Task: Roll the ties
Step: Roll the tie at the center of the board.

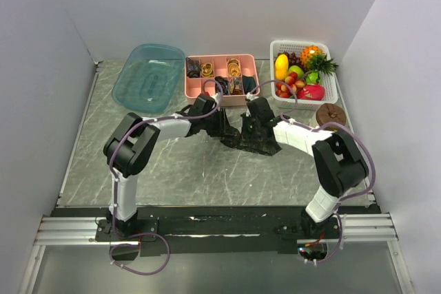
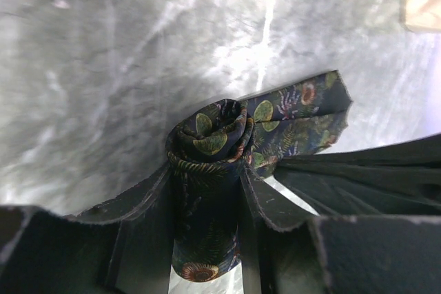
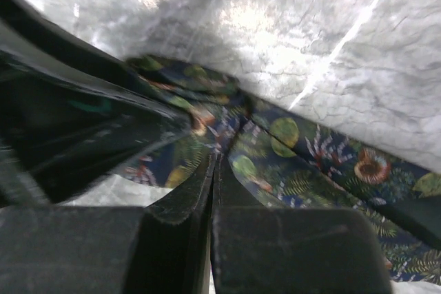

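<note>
Navy tie coil (image 2: 210,135) (open table (image 2: 103,67) beyond).

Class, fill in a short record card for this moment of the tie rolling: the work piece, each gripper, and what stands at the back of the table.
Work piece: dark floral tie, one end coiled, the rest flat on the table
Left gripper: closed on the coil
Right gripper: shut, tips at the flat strip
Back of table: blue tub, pink tray holding rolled ties, fruit basket
</note>
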Robot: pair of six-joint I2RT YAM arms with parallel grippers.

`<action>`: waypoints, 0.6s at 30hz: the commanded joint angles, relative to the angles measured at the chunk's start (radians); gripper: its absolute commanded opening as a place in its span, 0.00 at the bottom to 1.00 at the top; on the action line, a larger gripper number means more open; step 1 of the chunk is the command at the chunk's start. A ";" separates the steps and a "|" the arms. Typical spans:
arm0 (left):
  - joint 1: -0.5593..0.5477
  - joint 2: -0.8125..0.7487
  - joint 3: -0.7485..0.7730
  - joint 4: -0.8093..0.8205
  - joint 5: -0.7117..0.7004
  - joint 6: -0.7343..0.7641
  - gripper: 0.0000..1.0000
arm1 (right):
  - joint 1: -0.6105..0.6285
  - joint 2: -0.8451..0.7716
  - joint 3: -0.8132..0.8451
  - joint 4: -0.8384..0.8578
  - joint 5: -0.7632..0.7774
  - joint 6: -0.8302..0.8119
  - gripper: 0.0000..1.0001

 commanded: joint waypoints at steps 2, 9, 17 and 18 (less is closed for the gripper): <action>-0.020 -0.050 0.083 -0.226 -0.150 0.112 0.32 | 0.012 0.069 -0.006 0.065 -0.037 0.021 0.00; -0.070 -0.019 0.206 -0.405 -0.285 0.177 0.32 | 0.017 0.138 0.041 0.146 -0.114 0.055 0.00; -0.135 0.041 0.359 -0.600 -0.443 0.214 0.32 | 0.021 0.192 0.065 0.194 -0.187 0.090 0.00; -0.147 0.056 0.374 -0.646 -0.460 0.215 0.32 | 0.020 0.185 0.058 0.194 -0.186 0.090 0.00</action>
